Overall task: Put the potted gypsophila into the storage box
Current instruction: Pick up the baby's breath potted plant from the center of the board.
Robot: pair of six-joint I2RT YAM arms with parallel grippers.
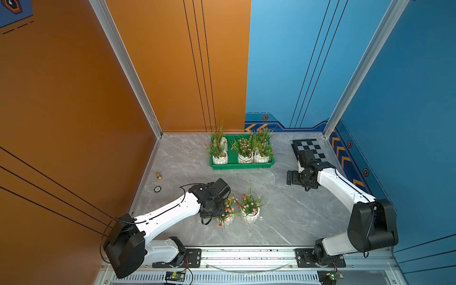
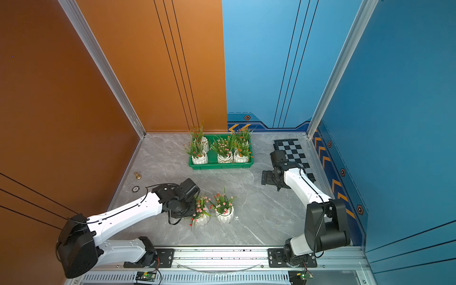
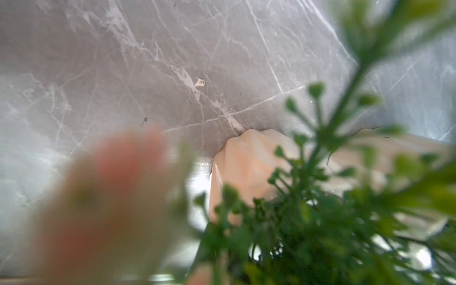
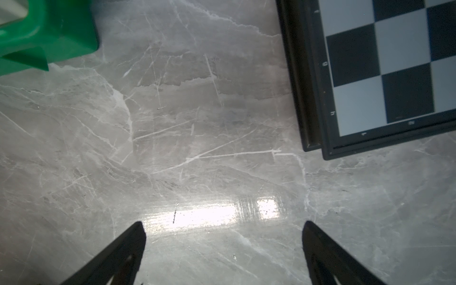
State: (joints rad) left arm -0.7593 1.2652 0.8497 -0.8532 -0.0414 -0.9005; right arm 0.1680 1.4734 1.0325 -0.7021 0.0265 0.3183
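Note:
The bright green storage box (image 1: 241, 165) (image 2: 220, 166) stands at the back of the table with several potted gypsophila in it. Two more pots stand on the table near the front: one with red and pink blossoms (image 1: 250, 217) (image 2: 225, 217), and a pink-flowered one (image 1: 228, 220) (image 2: 201, 219) beside it. My left gripper (image 1: 225, 209) (image 2: 197, 209) is down in that pink-flowered plant's sprigs, shut on them, with its fingers hidden by foliage. The left wrist view is filled with blurred sprigs (image 3: 320, 222) and a white ribbed pot (image 3: 246, 167). My right gripper (image 1: 292, 177) (image 4: 223, 229) hovers open over bare table.
A black-and-white chequered board (image 1: 309, 149) (image 4: 394, 61) lies at the back right, next to the right gripper. A small brass knob (image 1: 159, 175) and a round disc (image 1: 157, 189) sit by the left wall. A corner of the box (image 4: 49, 37) shows in the right wrist view.

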